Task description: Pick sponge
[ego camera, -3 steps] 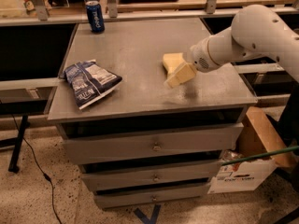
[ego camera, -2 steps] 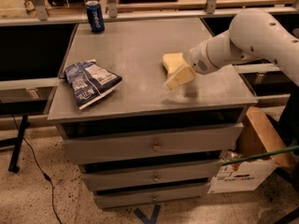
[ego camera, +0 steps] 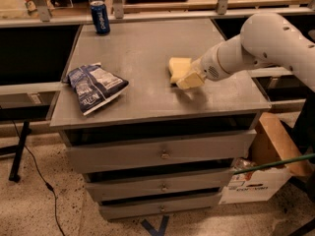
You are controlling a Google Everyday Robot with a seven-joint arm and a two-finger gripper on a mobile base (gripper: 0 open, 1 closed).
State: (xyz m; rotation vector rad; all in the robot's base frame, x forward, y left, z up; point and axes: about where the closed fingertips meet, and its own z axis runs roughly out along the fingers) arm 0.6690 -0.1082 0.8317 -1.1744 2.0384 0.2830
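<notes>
The sponge (ego camera: 177,65) is mostly hidden beneath my gripper on the grey cabinet top (ego camera: 142,48), right of centre. My gripper (ego camera: 190,81), tan-yellow at the end of the white arm (ego camera: 261,43), reaches in from the right. It sits low over the sponge, with its fingers on either side. The sponge rests on the surface.
A blue snack bag (ego camera: 94,87) lies at the left front of the top. A blue can (ego camera: 100,17) stands at the back left corner. Drawers are below the top. A cardboard box (ego camera: 266,166) stands on the floor at the right, and a cable (ego camera: 34,171) lies at the left.
The gripper has come down a little. The arm has shifted very slightly, and the gripper is closing around the sponge. The sponge has not moved.
</notes>
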